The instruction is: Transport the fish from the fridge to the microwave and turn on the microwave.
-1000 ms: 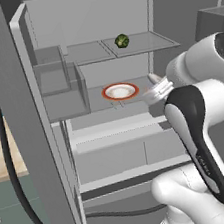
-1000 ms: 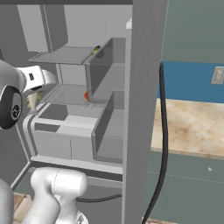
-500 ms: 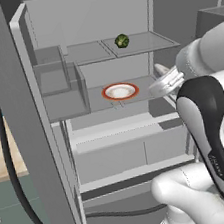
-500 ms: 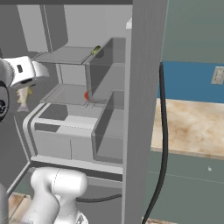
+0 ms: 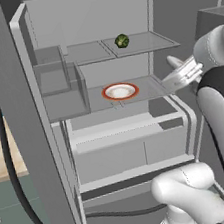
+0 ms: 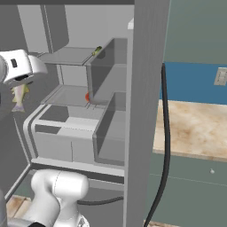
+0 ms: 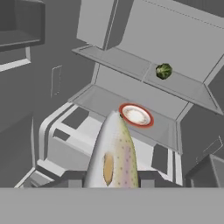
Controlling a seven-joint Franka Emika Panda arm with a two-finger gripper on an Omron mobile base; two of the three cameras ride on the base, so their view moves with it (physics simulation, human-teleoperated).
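The fridge (image 5: 91, 21) stands open, its grey door (image 6: 146, 88) swung out. The fish (image 7: 111, 153), pale silver-grey with speckles, is clamped in my gripper (image 7: 110, 181) and points toward the shelves. From the left base it shows as a pale sliver (image 5: 175, 76) at my hand, just outside the middle shelf's right front corner. In the right base view the fish (image 6: 19, 96) hangs tail-down under my gripper (image 6: 20, 86), in front of the fridge opening. The microwave is likely the dark box cut off at the top right of the left base view.
A white plate with a red-orange rim (image 5: 119, 90) (image 7: 136, 115) lies on the middle glass shelf. On the top shelf rests a dark green ball (image 5: 121, 41) (image 7: 163, 71). Pale drawers (image 5: 129, 147) sit below. A black cable (image 6: 165, 133) hangs beside a wooden counter (image 6: 195, 128).
My hand has drawn back out of the fridge with the fish, away from the plate and past the shelf's front corner. Plate and ball have stayed put.
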